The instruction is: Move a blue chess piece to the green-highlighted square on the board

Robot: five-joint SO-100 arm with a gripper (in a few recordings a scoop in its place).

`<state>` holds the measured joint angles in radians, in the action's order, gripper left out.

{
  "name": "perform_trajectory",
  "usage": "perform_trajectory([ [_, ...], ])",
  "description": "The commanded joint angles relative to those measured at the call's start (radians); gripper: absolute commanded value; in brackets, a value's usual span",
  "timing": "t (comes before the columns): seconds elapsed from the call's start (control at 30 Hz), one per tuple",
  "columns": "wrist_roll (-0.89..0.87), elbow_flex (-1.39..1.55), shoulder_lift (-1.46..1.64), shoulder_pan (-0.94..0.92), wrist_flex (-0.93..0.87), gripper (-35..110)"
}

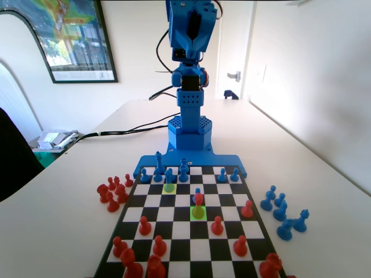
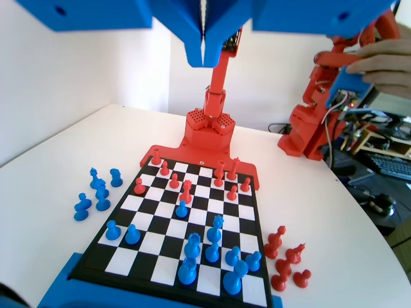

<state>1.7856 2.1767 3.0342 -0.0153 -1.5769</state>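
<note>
fingers (image 2: 203,54) pressed together w/ nothing between, hanging high above the board (image 2: 148,247) in wrist view, well clear of all pieces. blue pawn (image 1: 197,193) stands upright on a mid-board square in fixed view, long axis vertical, head up. a taller red piece (image 1: 199,202) is just in front of it, on the green square (image 1: 198,213), blocking that spot. paler yellow-green square (image 1: 169,187) lies near the blue back rows w/ a blue piece on it. taken pieces sit on the table (image 1: 313,174): red group (image 1: 113,191) left of board, blue group (image 1: 283,211) right, fixed view.
</note>
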Motion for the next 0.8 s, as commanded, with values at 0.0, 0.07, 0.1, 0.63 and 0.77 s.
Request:
perform_trajectory([
  [0.0,-0.005,-0.041,-0.025,-0.008,0.023,1],
  [0.07,-0.025,-0.072,-0.066,0.0,0.038,1],
  [0.1,-0.035,-0.089,-0.091,0.005,0.044,1],
  [0.63,-0.098,-0.293,-0.601,0.02,0.072,1],
  [0.77,-0.086,-0.302,-0.726,0.011,0.055,1],
])
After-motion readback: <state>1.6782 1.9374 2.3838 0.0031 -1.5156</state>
